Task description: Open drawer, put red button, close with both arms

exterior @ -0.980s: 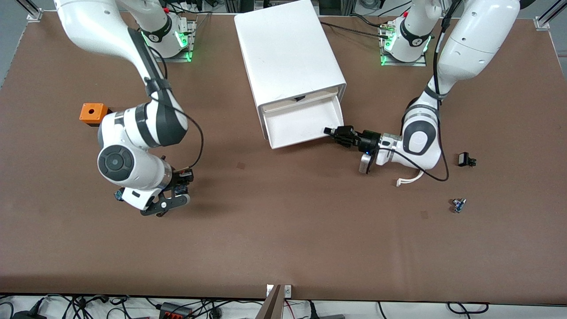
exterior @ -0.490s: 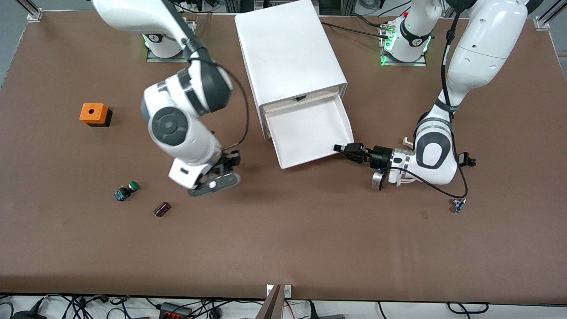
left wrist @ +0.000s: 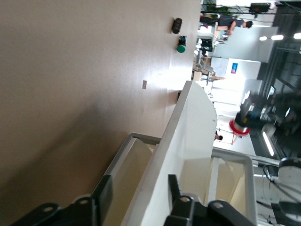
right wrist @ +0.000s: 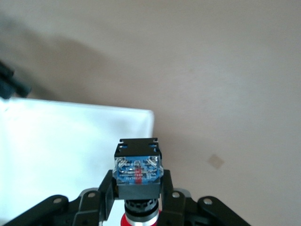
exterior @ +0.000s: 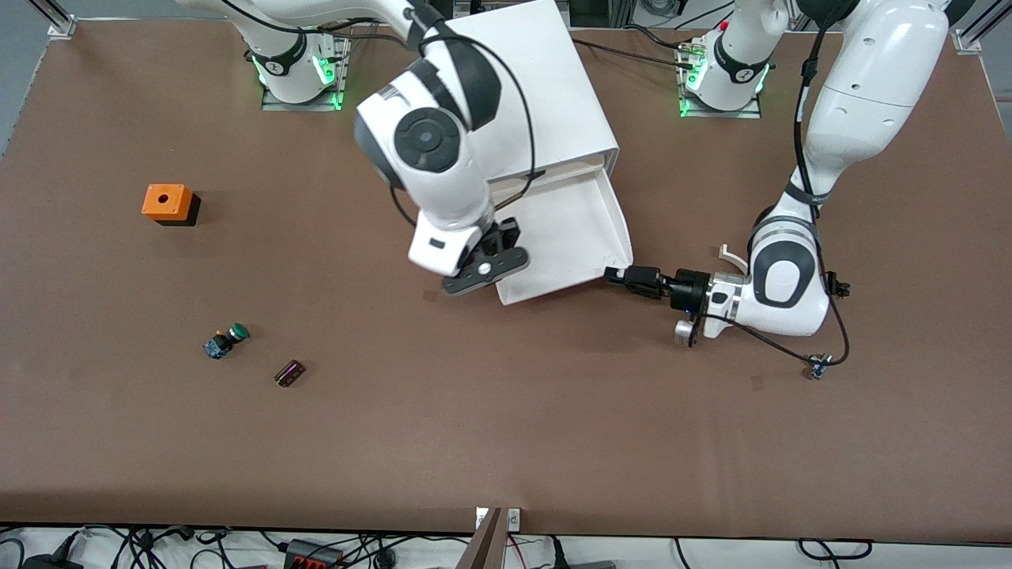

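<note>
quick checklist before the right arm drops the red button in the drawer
1. Drawer pulled out: ok.
2. Red button gripped in right gripper: ok.
3. Right gripper over the drawer's inside: not ok, it sits over the front corner toward the right arm's end.
4. Left gripper let go of the drawer: ok; its fingers straddle the front wall with gaps.
5. Drawer floor free of other items: ok where visible.

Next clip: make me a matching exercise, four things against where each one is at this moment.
Things:
1. red-capped push-button
2. green-capped push-button
3. orange plastic box with a hole
4. pulled-out white plastic drawer

Places:
A. on the table near the right arm's end
B. gripped in the right hand
C. its corner between the left hand's open fingers
D. on the table beside a small dark block

Pairs: 1-B, 2-D, 3-A, 4-C
</note>
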`<act>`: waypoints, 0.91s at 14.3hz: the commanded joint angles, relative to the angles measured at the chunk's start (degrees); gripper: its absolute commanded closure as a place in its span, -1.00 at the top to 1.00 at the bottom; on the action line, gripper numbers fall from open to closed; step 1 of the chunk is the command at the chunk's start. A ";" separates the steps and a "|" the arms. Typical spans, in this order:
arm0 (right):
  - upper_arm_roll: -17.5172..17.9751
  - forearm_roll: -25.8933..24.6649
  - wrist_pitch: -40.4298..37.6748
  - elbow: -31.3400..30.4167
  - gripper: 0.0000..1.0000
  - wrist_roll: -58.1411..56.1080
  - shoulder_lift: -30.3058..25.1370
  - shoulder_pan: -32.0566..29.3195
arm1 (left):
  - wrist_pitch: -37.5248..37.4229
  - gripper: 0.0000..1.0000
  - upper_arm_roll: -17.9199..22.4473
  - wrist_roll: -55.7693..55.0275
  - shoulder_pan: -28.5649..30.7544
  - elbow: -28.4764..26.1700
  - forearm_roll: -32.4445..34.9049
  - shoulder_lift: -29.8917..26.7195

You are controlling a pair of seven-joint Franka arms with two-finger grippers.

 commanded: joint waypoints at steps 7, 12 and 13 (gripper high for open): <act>-0.13 0.23 3.90 1.94 -1.00 10.42 5.05 6.44 | -11.34 1.00 0.09 -32.75 2.94 17.65 35.67 -3.15; -0.13 0.23 6.80 1.94 -1.00 11.13 6.98 6.79 | -10.90 1.00 0.18 -36.00 2.85 19.14 55.27 -3.33; -0.22 0.23 7.33 1.94 -1.00 11.13 7.68 6.97 | -10.90 1.00 0.18 -36.01 2.25 19.84 60.80 -3.33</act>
